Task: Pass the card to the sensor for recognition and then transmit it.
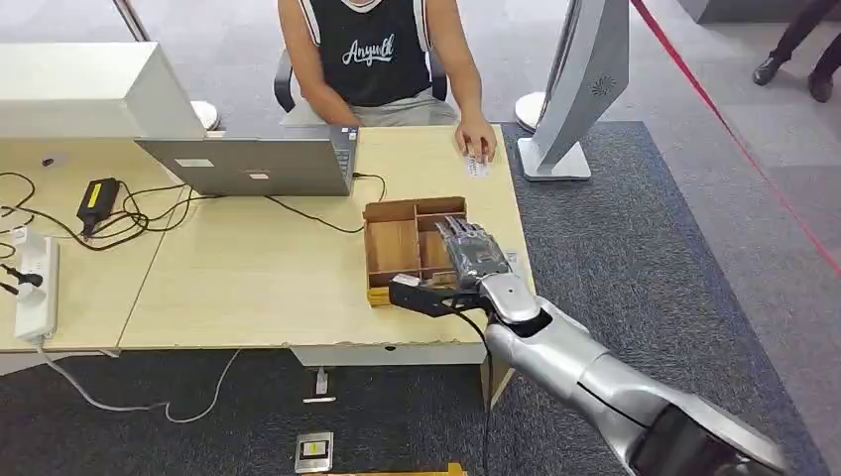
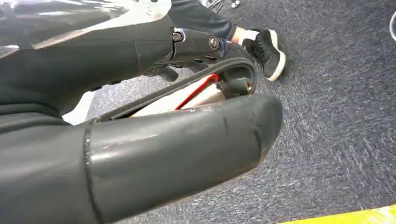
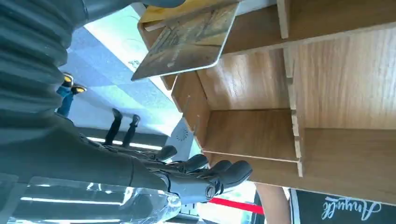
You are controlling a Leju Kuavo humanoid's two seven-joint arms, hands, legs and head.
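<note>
Desk (image 1: pixel 248 278) of pale wood spans the head view, with a person (image 1: pixel 377 59) seated at its far side behind an open laptop (image 1: pixel 248 164), one of their hands resting on the tabletop by a small white item. Near the front right edge sits a wooden tray (image 1: pixel 397 243) split into compartments. From the lower right the silver right arm reaches in, and the right hand (image 1: pixel 474 260) lies over the tray's right-hand compartments, fingers extended forward, so what it has hold of cannot be judged from above. The right wrist view supplies that: a card (image 3: pixel 187 42), brownish and patterned, is held at one end near the thumb, its long axis pointing out over the tray's compartments, while the dark fingers (image 3: pixel 210 170) stretch out apart from it. The left hand (image 2: pixel 140 158) appears as a large grey thumb above dark carpet; whether its fingers are curled or spread cannot be told.
</note>
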